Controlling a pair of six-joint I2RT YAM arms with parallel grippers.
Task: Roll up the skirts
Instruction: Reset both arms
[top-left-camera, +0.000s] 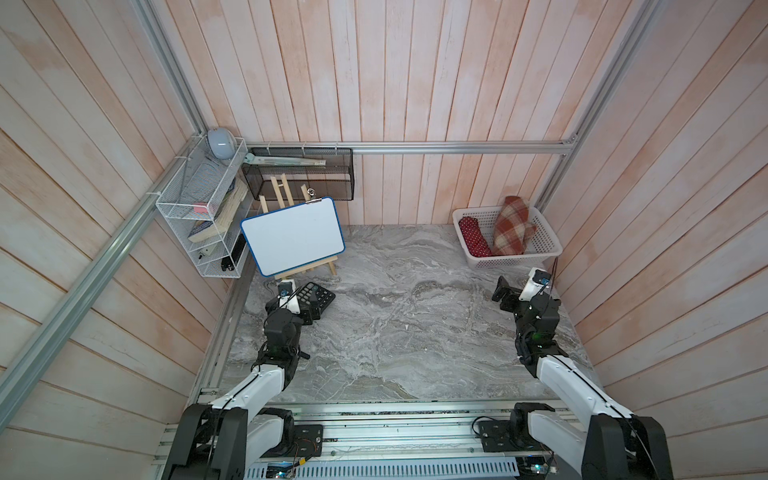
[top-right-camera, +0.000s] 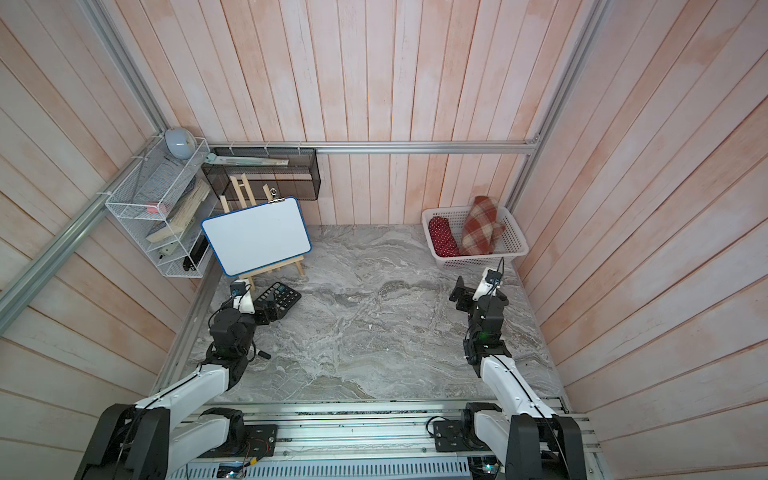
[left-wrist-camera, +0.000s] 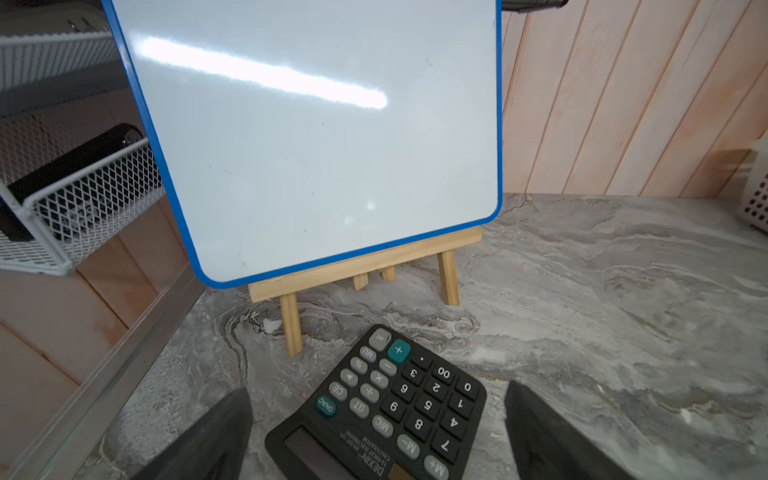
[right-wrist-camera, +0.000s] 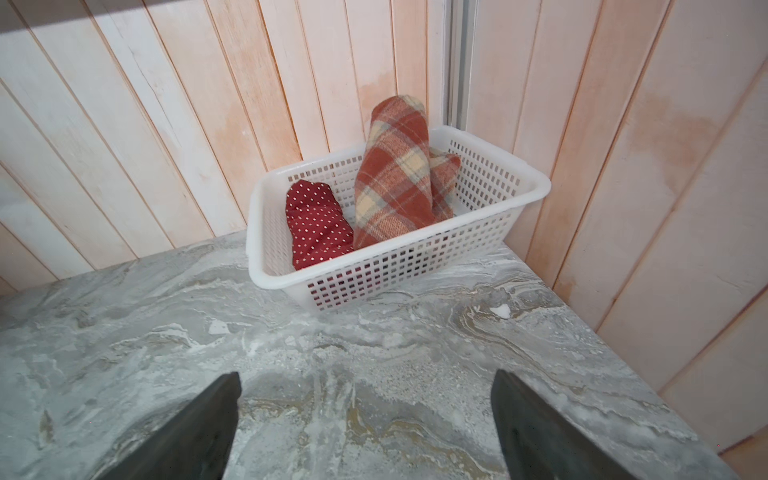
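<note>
The plaid skirt (right-wrist-camera: 395, 174) stood rolled in the white basket (right-wrist-camera: 536, 183) at the bench's far right corner, tilted toward the far rim beside a dotted red roll (right-wrist-camera: 318, 224), seemingly stowed as finished. Both end effectors were spread wide and empty. The right end effector (right-wrist-camera: 365, 378) faced the basket, and the left end effector (left-wrist-camera: 378, 392) hovered over a calculator (left-wrist-camera: 399, 411) marked "DEXIN".

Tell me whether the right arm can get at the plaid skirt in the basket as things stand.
Probably yes. The right claw is open and faces the basket across bare marble table, and the plaid skirt stands above the rim, unobstructed; the dotted roll lies beside it.
</note>
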